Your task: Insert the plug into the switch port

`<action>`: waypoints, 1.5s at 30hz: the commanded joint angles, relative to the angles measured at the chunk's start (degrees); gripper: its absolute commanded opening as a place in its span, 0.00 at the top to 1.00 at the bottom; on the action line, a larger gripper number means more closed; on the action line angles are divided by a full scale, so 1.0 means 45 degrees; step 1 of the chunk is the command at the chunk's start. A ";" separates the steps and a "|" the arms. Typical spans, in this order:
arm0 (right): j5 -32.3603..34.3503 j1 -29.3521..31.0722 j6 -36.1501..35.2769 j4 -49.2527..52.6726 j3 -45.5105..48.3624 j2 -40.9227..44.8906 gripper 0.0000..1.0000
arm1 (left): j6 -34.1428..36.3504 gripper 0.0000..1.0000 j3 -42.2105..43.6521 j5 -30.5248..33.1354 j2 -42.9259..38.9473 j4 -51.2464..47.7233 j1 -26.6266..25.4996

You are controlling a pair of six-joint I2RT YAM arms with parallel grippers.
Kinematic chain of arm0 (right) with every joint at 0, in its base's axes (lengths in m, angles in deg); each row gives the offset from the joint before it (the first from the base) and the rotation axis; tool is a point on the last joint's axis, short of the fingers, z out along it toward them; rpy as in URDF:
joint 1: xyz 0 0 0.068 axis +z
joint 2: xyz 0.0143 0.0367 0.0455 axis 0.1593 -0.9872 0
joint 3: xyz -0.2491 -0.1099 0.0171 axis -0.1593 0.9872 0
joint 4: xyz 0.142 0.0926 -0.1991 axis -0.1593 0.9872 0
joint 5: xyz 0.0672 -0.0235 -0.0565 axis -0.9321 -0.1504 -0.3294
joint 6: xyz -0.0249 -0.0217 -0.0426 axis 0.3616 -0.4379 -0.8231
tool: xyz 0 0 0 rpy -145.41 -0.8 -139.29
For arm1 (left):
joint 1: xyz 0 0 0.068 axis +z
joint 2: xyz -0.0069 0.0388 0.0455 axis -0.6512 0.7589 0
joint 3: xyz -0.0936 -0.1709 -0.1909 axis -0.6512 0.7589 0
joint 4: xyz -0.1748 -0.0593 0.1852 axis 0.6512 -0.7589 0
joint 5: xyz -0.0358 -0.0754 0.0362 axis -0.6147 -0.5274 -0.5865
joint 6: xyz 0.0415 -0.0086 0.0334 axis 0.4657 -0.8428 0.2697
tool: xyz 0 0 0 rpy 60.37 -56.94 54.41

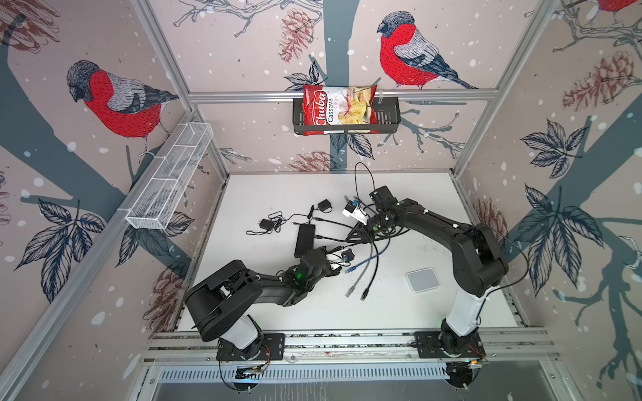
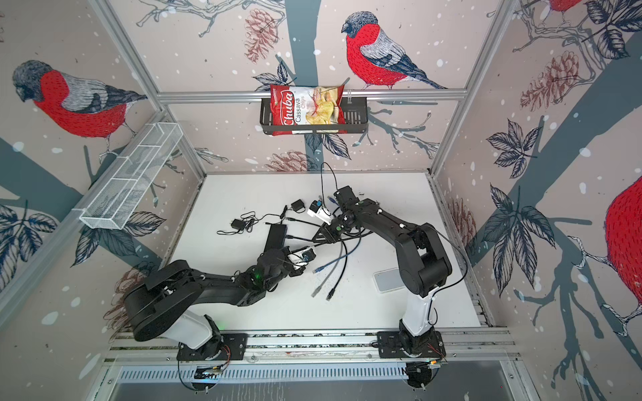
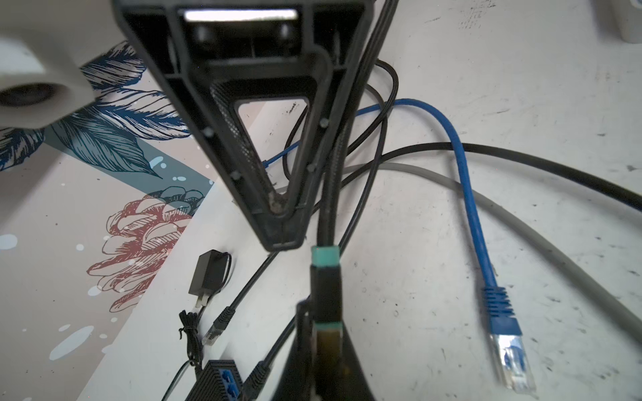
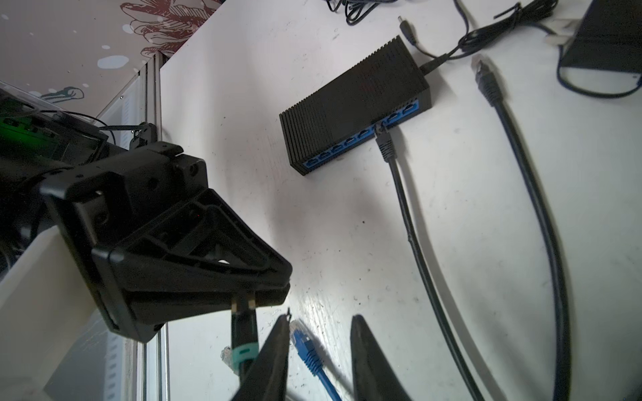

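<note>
We see the left gripper [image 4: 267, 288] clamped on the plug [image 4: 244, 323] above the desk's [image 4: 347, 243] middle, right gripper [image 4: 323, 317] apart beside it, switch [image 4: 354, 104] toward the left edge. Let's square the plug to a free port [image 4: 333, 151] and push straight.

The left gripper [image 3: 324, 335] clamps a black plug [image 3: 326, 290] with teal bands; a blue cable [image 3: 467, 180] lies nearby.

black ribbed switch [image 4: 354, 107] lies flat, blue ports [image 4: 347, 141] along 1 side; black teal-banded plug [image 4: 245, 330] well apart from it.
</note>
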 commanded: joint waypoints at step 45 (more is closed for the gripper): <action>0.1106 0.0961 0.0830 -0.5520 0.3034 0.1156 0.97 | -0.1754 0.10 -0.0110 0.0960 -0.2482 -0.1929 0.0517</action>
